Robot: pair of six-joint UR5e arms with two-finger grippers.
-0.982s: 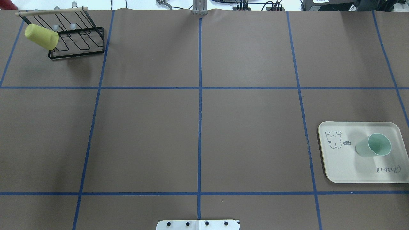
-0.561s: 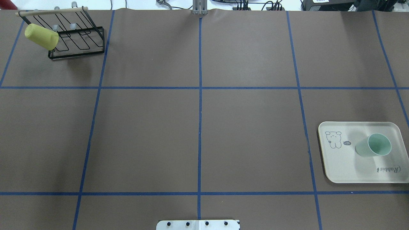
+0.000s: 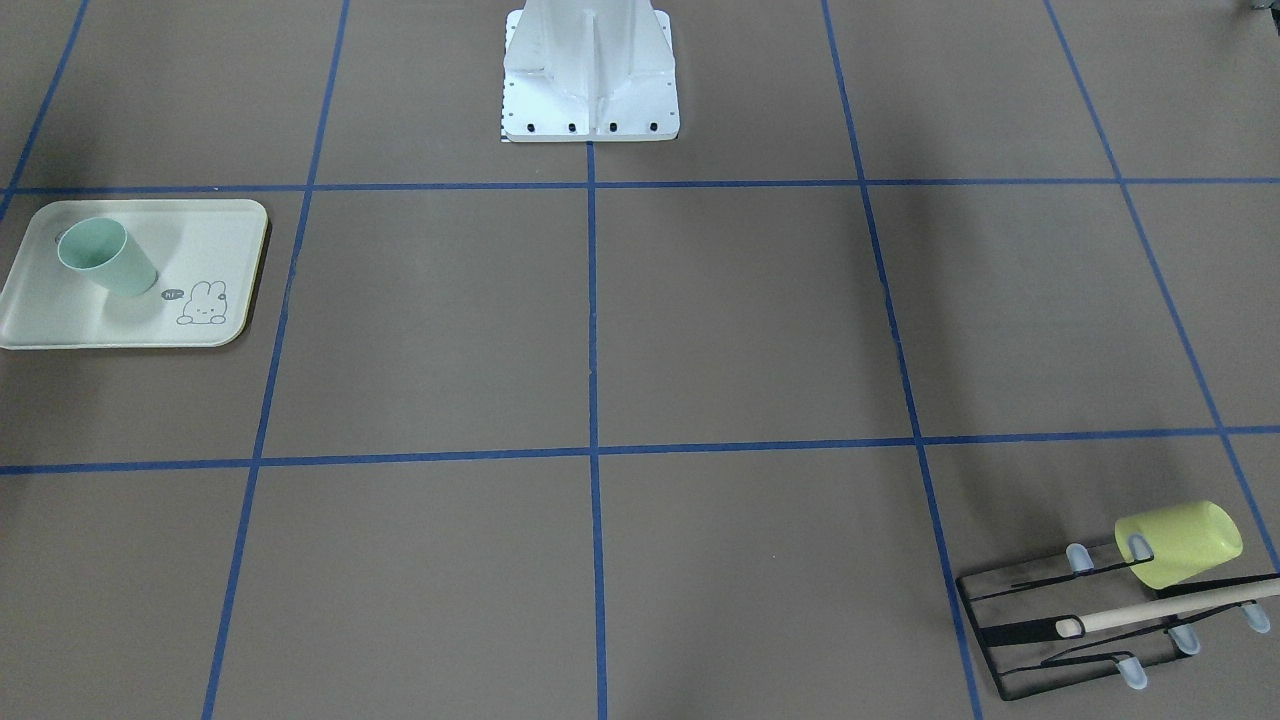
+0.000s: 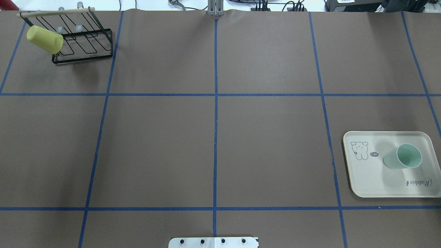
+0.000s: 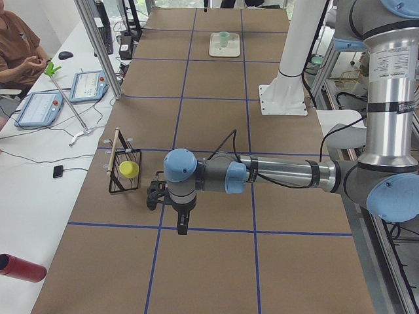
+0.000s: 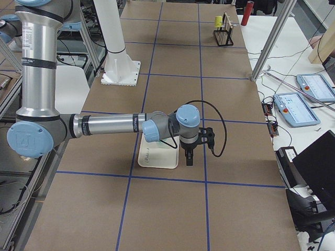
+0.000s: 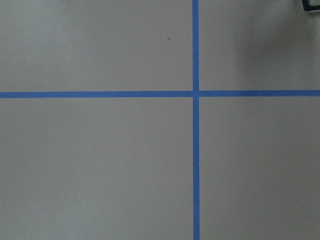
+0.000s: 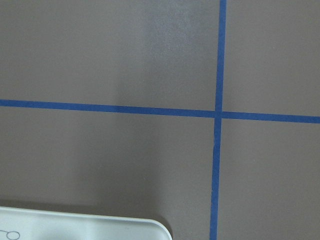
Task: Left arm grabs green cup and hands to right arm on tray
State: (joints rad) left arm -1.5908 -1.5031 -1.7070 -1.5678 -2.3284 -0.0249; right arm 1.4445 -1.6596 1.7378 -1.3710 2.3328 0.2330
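Note:
The green cup stands mouth up on the cream tray at the table's right side; both also show in the front view, the cup on the tray. No arm shows in the overhead or front views. In the left side view the near left arm hangs its gripper above the table beside the rack; I cannot tell if it is open. In the right side view the near right arm holds its gripper by the tray's edge; I cannot tell its state. The right wrist view shows a tray corner.
A yellow cup hangs on a black wire rack at the far left corner. The white robot base stands at the near middle edge. Blue tape lines grid the brown table. Tablets and an operator sit beside the table's far edge.

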